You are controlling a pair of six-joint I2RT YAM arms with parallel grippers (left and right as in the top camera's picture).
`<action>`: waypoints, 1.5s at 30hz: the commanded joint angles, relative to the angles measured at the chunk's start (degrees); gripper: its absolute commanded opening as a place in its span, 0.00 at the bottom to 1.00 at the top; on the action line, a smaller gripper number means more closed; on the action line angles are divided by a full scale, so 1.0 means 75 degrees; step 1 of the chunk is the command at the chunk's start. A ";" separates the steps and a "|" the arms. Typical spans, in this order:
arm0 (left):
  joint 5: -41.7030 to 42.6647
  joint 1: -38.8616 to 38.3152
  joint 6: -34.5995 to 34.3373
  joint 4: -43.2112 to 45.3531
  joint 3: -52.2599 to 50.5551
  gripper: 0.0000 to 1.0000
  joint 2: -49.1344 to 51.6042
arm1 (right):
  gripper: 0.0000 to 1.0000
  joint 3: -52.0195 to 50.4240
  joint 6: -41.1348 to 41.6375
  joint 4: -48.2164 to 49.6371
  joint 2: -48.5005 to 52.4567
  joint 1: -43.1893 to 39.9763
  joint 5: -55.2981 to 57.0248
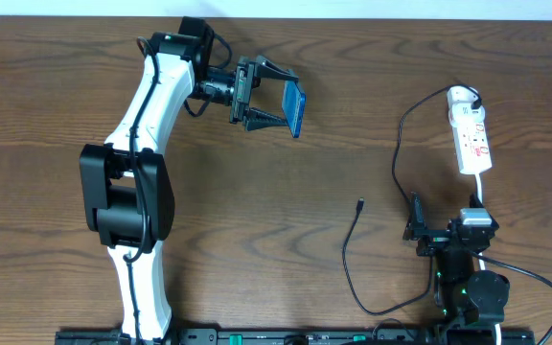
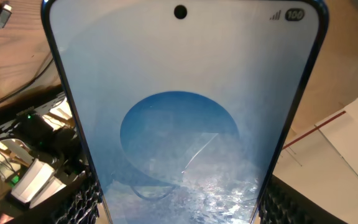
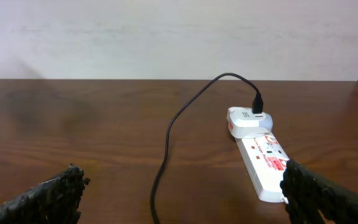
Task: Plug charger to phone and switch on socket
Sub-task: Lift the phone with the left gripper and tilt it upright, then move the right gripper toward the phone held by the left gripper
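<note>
Blue-screened phone (image 1: 295, 107) sits clamped in my left gripper (image 1: 287, 101), over the far side of the wood table (image 1: 257, 211). My right gripper (image 3: 182, 183) hangs wide and empty near the socket (image 1: 472, 139); the charger (image 3: 167, 138) plug tip lies loose on the table.

"100" in a battery badge on the phone (image 2: 179, 112) screen, red print on the socket (image 3: 263, 160) unreadable
</note>
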 commanded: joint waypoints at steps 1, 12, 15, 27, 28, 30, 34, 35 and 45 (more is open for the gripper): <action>0.0428 0.0026 -0.0020 -0.0038 0.0032 0.68 -0.0230 | 0.99 -0.0012 0.0414 0.0207 -0.0038 0.0052 -0.0230; 0.0428 0.0026 -0.0023 -0.0038 0.0032 0.68 -0.0230 | 0.99 -0.0012 0.4797 0.1757 -0.0038 0.0052 -0.3762; 0.0428 0.0026 -0.0020 -0.0038 0.0032 0.68 -0.0230 | 0.99 0.0041 0.4639 0.2550 -0.0038 0.0050 -0.4255; 0.0428 0.0026 -0.0023 -0.0038 0.0032 0.68 -0.0230 | 0.99 0.3850 0.1848 -0.2224 0.2996 -0.0050 -0.3640; 0.0428 0.0026 -0.0023 -0.0038 0.0032 0.68 -0.0230 | 0.99 0.4112 0.1853 -0.2390 0.3381 -0.0050 -0.3675; 0.0428 0.0026 -0.0023 -0.0038 0.0032 0.68 -0.0230 | 0.99 0.4622 0.1853 -0.2498 0.4255 -0.0050 -0.4205; 0.0428 0.0026 -0.0020 -0.0038 0.0032 0.68 -0.0230 | 0.99 0.5033 0.2055 -0.2020 0.5353 -0.0050 -0.6548; 0.0428 0.0026 -0.0020 -0.0038 0.0032 0.68 -0.0230 | 0.99 0.5033 0.2506 -0.1317 0.5776 -0.0050 -0.7714; 0.0428 0.0026 -0.0020 -0.0035 0.0032 0.68 -0.0230 | 0.99 0.5485 0.3663 -0.0895 0.6612 0.0140 -0.7504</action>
